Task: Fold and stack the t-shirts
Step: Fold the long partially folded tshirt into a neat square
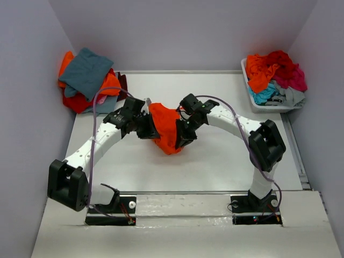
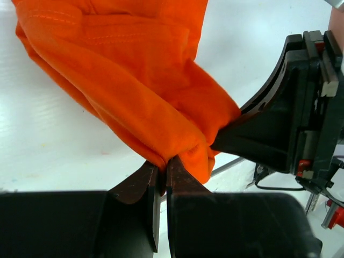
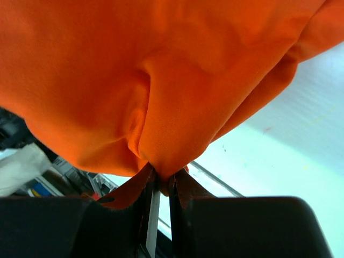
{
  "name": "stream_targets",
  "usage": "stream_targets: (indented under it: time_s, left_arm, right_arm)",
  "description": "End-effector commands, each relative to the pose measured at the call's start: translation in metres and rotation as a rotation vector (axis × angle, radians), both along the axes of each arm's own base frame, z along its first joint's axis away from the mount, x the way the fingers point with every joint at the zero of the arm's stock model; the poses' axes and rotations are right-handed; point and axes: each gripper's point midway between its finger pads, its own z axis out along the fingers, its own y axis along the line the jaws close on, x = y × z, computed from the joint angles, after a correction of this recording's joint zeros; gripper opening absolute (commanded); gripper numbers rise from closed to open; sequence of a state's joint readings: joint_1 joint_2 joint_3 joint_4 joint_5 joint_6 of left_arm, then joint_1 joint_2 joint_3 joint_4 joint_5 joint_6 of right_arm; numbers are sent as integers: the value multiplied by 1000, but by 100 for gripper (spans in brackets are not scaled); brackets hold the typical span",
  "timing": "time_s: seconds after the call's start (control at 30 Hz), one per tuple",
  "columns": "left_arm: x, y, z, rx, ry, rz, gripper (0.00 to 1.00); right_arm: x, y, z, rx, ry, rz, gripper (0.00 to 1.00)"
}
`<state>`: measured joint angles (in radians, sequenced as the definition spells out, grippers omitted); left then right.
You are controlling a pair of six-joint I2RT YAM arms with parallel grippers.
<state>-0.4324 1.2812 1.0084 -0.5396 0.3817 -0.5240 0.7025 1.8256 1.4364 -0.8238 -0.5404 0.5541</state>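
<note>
Top view: one orange t-shirt (image 1: 166, 129) hangs bunched over the middle of the table (image 1: 215, 161), between my two grippers. The left gripper (image 1: 146, 124) has its left edge and the right gripper (image 1: 183, 131) its right. I judge it is lifted so I can spread it flat for folding. Rear left: one stack of folded shirts (image 1: 86, 75), at least three colours, teal-grey on top. Rear right: one white bin (image 1: 252, 99) heaped with unfolded shirts (image 1: 277, 72), about five colours; exact count unclear.

Left wrist: jaws pressed almost together, pinching a fold of orange cloth. The right gripper sits close beside, biting the same shirt.

Right wrist: jaws almost together, pinching a gathered fold; the cloth fills most of the view.
</note>
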Motion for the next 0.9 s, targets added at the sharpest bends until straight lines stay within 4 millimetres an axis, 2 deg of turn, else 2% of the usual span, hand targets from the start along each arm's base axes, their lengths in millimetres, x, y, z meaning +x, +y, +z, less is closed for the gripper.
stream_targets:
  time_s: [0.0,0.17,0.27,0.5,0.63,0.73,0.77,0.87]
  left_arm:
    - [30,-10,20,-4,-89,-12,6]
    - [49,-18,23,-3,-107,-13,6]
    - [61,-14,23,7,-109,7,6]
    - [94,-4,30,-1,-134,72,6]
    - [112,-5,37,-8,-155,95,6]
    - [128,-6,40,-13,-165,118,6]
    - [132,-7,37,-10,-157,123,6]
    - [149,-12,44,-18,-177,138,6]
  right_arm:
    - [28,5,9,-23,-60,-43,16]
    - [66,-6,20,-18,-96,-138,15]
    - [86,-12,29,-10,-122,-178,15]
    - [111,-19,36,-13,-141,-222,15]
    - [124,-16,35,-16,-138,-226,15]
    - [137,-13,43,0,-159,-235,15]
    - [144,-16,41,1,-155,-252,15]
    - [161,-18,49,24,-169,-276,15]
